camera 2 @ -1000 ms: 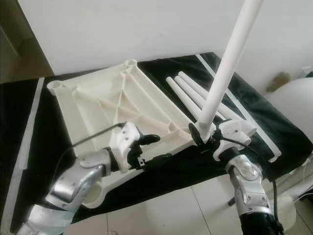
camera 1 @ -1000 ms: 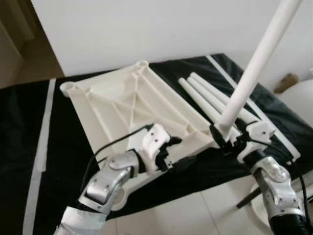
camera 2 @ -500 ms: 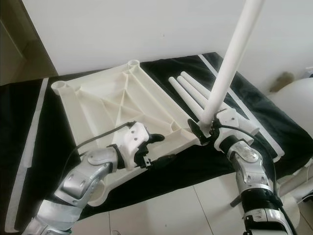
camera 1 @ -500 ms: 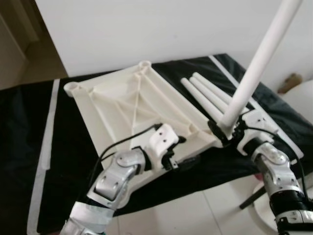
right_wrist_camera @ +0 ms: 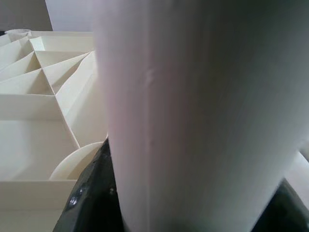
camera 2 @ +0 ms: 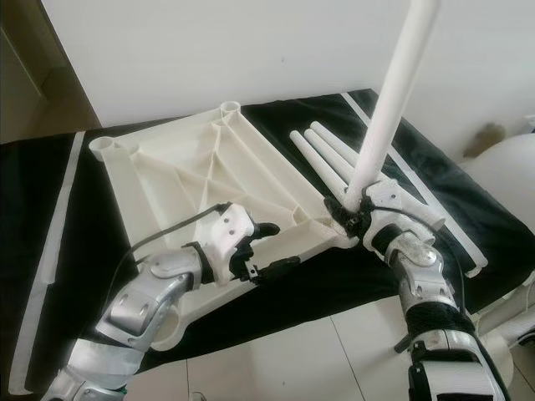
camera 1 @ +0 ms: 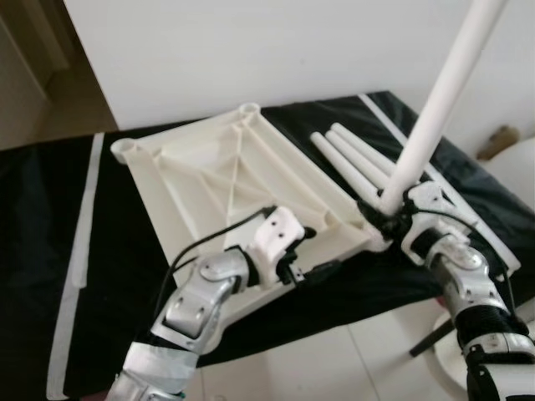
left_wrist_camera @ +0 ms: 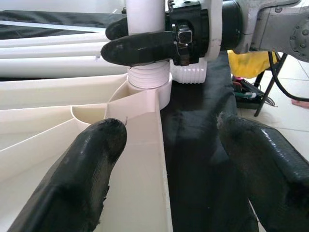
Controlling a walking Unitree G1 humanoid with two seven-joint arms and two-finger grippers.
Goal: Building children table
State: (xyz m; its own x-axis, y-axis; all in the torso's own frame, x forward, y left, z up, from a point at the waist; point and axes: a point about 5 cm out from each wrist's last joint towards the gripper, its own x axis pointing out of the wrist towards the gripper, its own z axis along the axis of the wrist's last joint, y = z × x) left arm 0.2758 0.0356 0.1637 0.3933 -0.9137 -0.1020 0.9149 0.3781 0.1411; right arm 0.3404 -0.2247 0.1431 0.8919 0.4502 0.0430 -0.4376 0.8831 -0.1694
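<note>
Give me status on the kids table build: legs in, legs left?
Done: tabletop lies underside up on the black cloth. In hand: right gripper holds one leg upright at the near corner socket, threads still showing; left gripper open at the near edge. Left: three legs beside it.

Both arms: silver metal shells with rounded joint housings, white plastic wrist blocks, black cuffs lower down. Left gripper (camera 1: 311,255) has two long, rounded, matte black fingers (left_wrist_camera: 82,179); a thin black cable loops from the white wrist block back to the forearm. Right gripper (camera 2: 349,215) has a black body with a small silver screw, glossy black fingers and a black cable along the forearm.
</note>
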